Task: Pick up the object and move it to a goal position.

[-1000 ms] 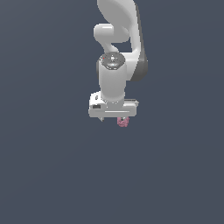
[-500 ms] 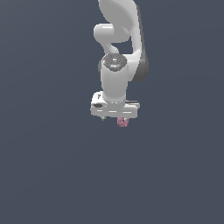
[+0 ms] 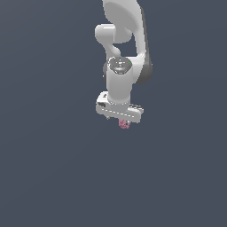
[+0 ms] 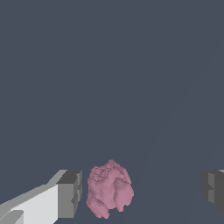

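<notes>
1. The gripper (image 4: 142,192) is standing spread wide, grasping nothing; one finger (image 4: 70,194) is sitting just beside the pink clump (image 4: 109,189).
2. The clump is lying between the fingers, well apart from the other one.
3. In the exterior view, the clump (image 3: 124,124) is peeking out beneath the white arm (image 3: 120,84).

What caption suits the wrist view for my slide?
Open claw straddling the pink lumpy object, which sits close beside one finger.

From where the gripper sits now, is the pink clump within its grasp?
Probably yes: the pink clump lies between the open fingers, close beside one and apart from the other. Nothing blocks the gripper closing.
</notes>
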You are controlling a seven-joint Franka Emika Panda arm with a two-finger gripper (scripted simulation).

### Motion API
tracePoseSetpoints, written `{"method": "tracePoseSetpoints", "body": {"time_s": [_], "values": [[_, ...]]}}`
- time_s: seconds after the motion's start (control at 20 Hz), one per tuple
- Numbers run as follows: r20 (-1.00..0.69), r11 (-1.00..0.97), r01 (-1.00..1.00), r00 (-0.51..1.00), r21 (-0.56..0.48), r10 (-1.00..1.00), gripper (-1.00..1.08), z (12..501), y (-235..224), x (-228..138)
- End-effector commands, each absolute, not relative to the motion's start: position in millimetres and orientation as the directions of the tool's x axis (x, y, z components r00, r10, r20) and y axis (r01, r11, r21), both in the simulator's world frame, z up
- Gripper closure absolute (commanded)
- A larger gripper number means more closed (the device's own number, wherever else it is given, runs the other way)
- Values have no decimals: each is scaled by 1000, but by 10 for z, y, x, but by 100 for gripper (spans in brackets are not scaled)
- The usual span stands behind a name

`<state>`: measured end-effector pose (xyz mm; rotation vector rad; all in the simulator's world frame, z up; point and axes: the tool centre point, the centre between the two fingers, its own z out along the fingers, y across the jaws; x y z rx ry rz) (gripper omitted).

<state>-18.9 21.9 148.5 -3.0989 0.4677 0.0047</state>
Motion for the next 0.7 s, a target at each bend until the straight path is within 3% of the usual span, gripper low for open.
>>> {"method": "tracePoseSetpoints", "body": {"time_s": [0.0,0.65], "values": [[-5,-935,-355,935,-7,-355,-92,1451,252,-220],[-8,-774,-633,774,-5,-633,-92,1285,408,-388]]}}
